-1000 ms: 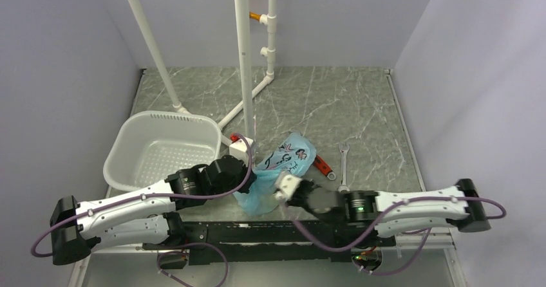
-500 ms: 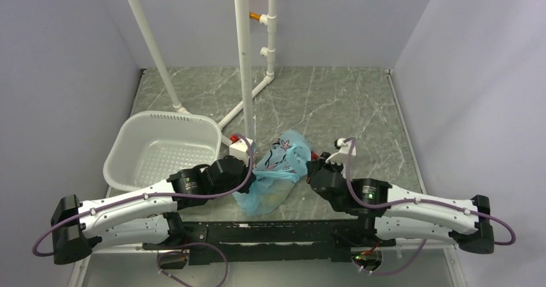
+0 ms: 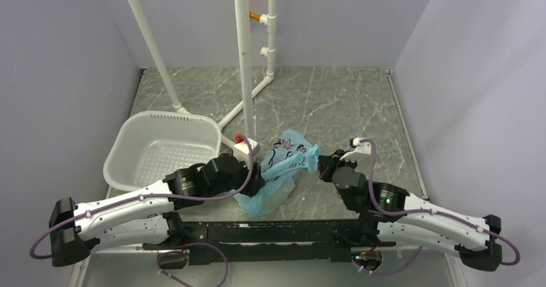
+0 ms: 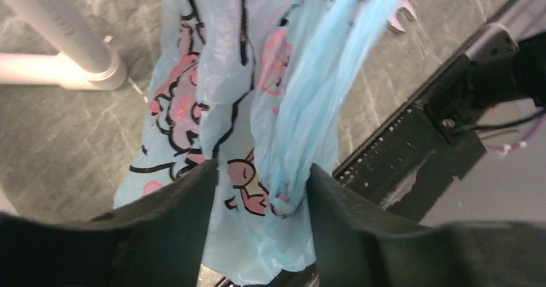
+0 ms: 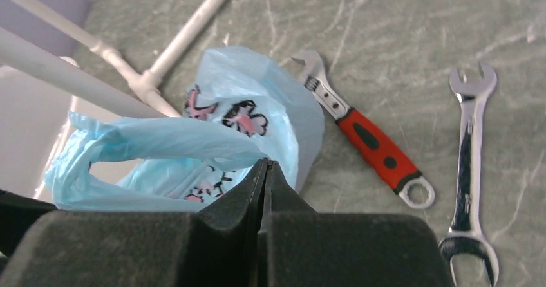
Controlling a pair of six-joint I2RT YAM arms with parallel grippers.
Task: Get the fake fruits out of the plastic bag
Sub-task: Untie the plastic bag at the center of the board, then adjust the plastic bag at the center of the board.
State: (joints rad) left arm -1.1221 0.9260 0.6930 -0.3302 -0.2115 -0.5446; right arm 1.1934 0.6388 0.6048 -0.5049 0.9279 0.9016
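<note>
Bag (image 3: 283, 165) laid on bench (image 3: 335, 100), bunched up between both grippers, near white pole (image 3: 244, 74). Bag edge pinched by right gripper (image 5: 265, 165), fingers pressed together. Left gripper (image 4: 262, 174) spread, bag fold seen between fingers. Red wrench (image 5: 373, 142) laid just beside bag.

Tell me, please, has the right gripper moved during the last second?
Yes. The right gripper swung rightwards, away from the white basket, to the right of the plastic bag.

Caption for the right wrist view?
Shut right gripper pinches the plastic bag; red-handled wrench and silver spanner lie beside.
</note>
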